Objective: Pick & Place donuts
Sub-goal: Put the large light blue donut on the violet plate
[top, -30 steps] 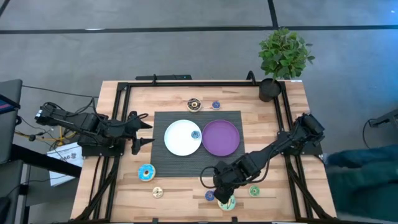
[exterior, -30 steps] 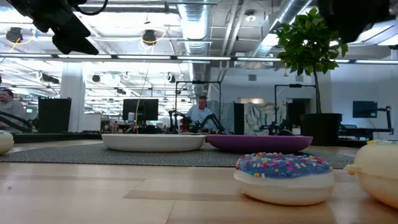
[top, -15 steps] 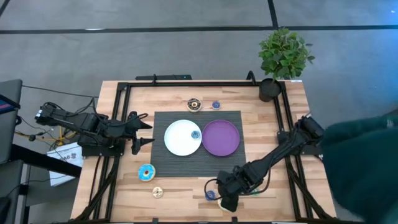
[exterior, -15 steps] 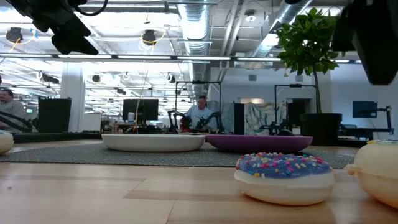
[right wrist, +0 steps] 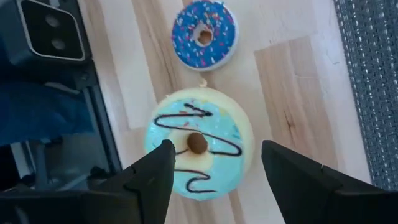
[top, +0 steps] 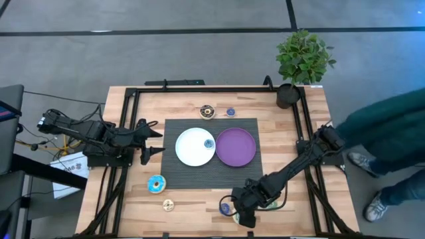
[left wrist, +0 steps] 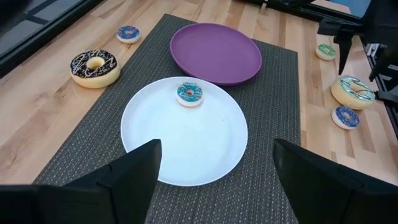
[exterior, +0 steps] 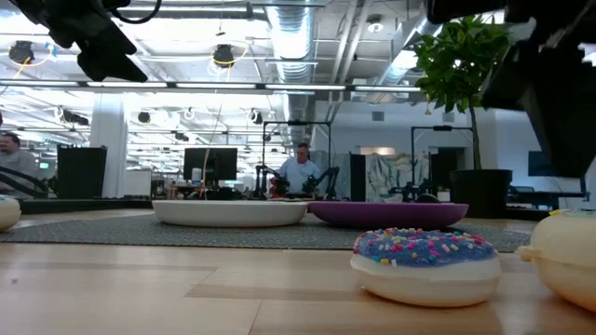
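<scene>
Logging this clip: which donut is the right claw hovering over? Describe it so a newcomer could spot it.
Start at the woven mat, then go to the table's near edge below the purple plate. Under the open right claw lies the large pale-blue donut. Unlike the small dark-blue sprinkled donut beside it, it has brown zigzag icing.

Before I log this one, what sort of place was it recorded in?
Most likely an open-plan office or robotics lab. The low view shows exposed ceiling ducts, a person seated at monitors, and another robot rig behind the wooden table.

Right gripper (top: 243, 218) low, jaws seemingly open; left gripper (top: 150, 139) open.
</scene>
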### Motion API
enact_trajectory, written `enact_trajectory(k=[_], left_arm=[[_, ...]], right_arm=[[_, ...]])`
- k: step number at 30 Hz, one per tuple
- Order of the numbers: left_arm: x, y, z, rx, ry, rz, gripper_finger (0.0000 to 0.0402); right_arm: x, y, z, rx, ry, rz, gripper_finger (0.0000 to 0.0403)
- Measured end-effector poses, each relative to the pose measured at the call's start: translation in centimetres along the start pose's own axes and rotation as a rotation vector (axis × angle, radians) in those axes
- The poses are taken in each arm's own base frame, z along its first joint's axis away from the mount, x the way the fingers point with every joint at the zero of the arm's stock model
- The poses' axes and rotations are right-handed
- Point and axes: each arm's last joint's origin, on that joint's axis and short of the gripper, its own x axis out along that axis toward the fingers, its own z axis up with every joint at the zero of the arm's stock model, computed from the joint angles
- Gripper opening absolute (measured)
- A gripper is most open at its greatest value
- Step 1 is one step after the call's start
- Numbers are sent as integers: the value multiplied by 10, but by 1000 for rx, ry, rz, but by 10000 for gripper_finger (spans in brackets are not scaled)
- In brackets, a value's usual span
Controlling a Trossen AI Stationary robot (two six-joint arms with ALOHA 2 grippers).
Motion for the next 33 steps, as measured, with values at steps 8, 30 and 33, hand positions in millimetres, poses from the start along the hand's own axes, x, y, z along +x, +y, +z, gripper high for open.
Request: enact_trajectory(k=[8,30,33], left_arm=[[0,0,0,0,0,2,300],[0,0,0,0,-2,4,300],[0,0,0,0,-2,3,300]], right_arm=[[4,-3,-4,-12,-10,-28,230],[43,-7,-3,-22,66,-18,230],[43,-7,-3,-22,67,-17,230]])
